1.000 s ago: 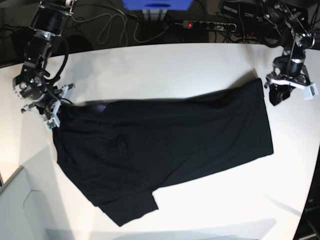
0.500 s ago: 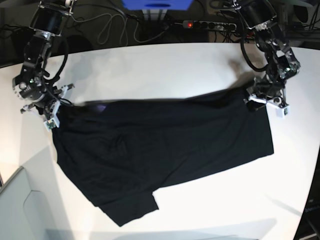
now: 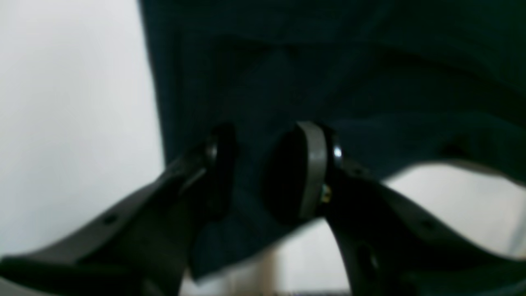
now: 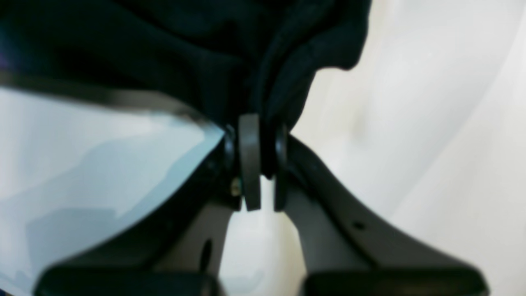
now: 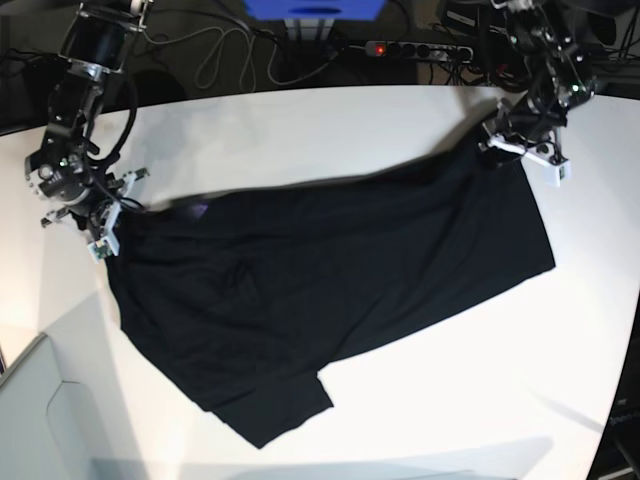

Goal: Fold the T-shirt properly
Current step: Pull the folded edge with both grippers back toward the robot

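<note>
the t-shirt [image 5: 330, 285] lies spread across the middle of the white table [image 5: 300, 130], its far edge lifted at both ends. the right gripper [image 4: 257, 164] pinches a bunched corner near the table's left edge. the left gripper [image 3: 263, 172] straddles cloth near the far right corner, fingers apart, so that corner may slip and skew the fold.

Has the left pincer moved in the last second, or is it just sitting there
Yes. In the base view the left pincer has gone up and inward, toward the power strip at the table's far edge, and now sits on the T-shirt corner.
</note>
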`<state>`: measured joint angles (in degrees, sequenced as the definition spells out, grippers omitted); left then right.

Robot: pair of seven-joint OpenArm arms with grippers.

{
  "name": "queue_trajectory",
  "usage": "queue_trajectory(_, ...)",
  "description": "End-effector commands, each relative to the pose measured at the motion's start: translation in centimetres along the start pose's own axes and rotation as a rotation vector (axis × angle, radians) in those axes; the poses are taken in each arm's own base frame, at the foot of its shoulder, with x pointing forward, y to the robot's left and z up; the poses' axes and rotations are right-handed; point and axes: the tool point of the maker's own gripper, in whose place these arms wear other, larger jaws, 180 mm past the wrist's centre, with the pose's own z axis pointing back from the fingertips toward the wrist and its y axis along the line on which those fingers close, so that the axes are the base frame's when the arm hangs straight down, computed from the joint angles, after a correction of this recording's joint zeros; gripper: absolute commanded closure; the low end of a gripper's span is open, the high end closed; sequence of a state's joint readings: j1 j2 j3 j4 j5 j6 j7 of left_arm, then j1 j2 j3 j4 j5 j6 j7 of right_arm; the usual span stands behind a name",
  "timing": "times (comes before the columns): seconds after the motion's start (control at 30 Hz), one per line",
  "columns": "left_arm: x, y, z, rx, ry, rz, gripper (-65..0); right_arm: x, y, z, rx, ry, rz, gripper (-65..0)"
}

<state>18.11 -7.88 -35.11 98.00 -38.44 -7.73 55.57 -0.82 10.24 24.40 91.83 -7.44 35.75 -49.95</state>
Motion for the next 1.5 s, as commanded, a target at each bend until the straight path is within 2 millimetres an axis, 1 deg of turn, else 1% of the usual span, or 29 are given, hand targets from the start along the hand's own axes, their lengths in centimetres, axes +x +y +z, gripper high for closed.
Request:
queue_trajectory(0.0, 1.7, -1.0, 0.9, -0.026, -0.059, -0.035, -22.9, 1.4, -0.6, 0.5, -0.012, -0.045, 0.014, -0.3)
queue_trajectory(0.1, 2.2, -1.9, 2.1, -0.032, -0.084, -0.076, -22.9, 1.6, -0.1, 0.3, -0.002, -0.052, 0.005, -0.3)
queue_trajectory(0.2, 1.9, -1.9, 2.3, -0.028, -0.081, -0.081, -22.9, 1.6, -0.1, 0.3, -0.002, -0.052, 0.005, -0.3)
queue_trajectory(0.53, -0.9, 1.2, 0.2, 0.007, 0.012, 0.018, -22.9, 1.3, -0.1, 0.3, -0.003, -0.046, 0.008, -0.3)
queue_trajectory(0.6, -0.4, 1.4, -0.6, 0.001, 0.003, 0.041, -22.9, 1.4, -0.2, 0.4, -0.004, -0.047, 0.009, -0.3)
queue_trajectory(0.7, 0.2, 2.8, -1.6, 0.042, -0.008, 0.032, -22.9, 1.2, -0.4, 0.5, -0.010, -0.045, 0.008, -0.3)
queue_trajectory(0.77, 0.9, 3.3, -2.2, 0.066, -0.019, 0.022, -22.9, 1.3, -1.3, 1.1, -0.034, -0.047, 0.027, -0.3)
queue_trajectory(0.83, 1.3, 4.0, -2.4, 0.091, -0.028, 0.013, -22.9, 1.2, -1.4, 1.6, -0.046, -0.051, 0.043, -0.3)
queue_trajectory(0.9, 2.1, 4.2, -2.5, 0.109, -0.038, -0.005, -22.9, 1.7, -1.5, 2.5, -0.065, -0.070, 0.063, -0.3)
queue_trajectory(0.93, 2.9, 4.5, -2.4, 0.125, -0.047, -0.025, -22.9, 1.9, -1.5, 2.9, -0.075, -0.077, 0.073, -0.3)
queue_trajectory(1.0, 4.3, 4.5, -2.4, 0.132, -0.075, -0.043, -22.9, 2.1, -1.5, 3.5, -0.086, -0.086, 0.086, -0.3)
queue_trajectory(1.07, 5.2, 4.4, -2.4, 0.134, -0.105, -0.052, -22.9, 2.2, -1.5, 3.8, -0.094, -0.093, 0.094, -0.3)
queue_trajectory(1.13, 6.1, 4.7, -2.0, 0.143, -0.128, -0.068, -22.9, 1.5, -1.5, 3.8, -0.093, -0.077, 0.093, -0.3)
queue_trajectory(1.17, 6.5, 5.0, -1.8, 0.150, -0.133, -0.083, -22.9, 1.0, -2.0, 4.0, -0.105, -0.065, 0.088, -0.3)
queue_trajectory(1.27, 7.0, 5.2, -1.6, 0.153, -0.144, -0.086, -22.9, 0.3, -3.0, 4.2, -0.126, -0.055, 0.067, -0.3)
queue_trajectory(1.37, 7.4, 4.9, -1.0, 0.149, -0.159, -0.100, -22.9, 0.1, -3.4, 4.4, -0.134, -0.051, 0.057, -0.3)
queue_trajectory(1.4, 7.8, 4.7, -0.5, 0.151, -0.174, -0.107, -22.9, 0.1, -3.4, 4.4, -0.135, -0.051, 0.056, -0.3)
queue_trajectory(1.43, 8.7, 4.2, 0.2, 0.149, -0.209, -0.117, -22.9, 0.0, -3.4, 4.4, -0.135, -0.050, 0.056, -0.3)
queue_trajectory(1.47, 9.2, 3.6, 0.8, 0.142, -0.233, -0.125, -22.9, -0.3, -3.2, 4.3, -0.129, -0.043, 0.056, -0.3)
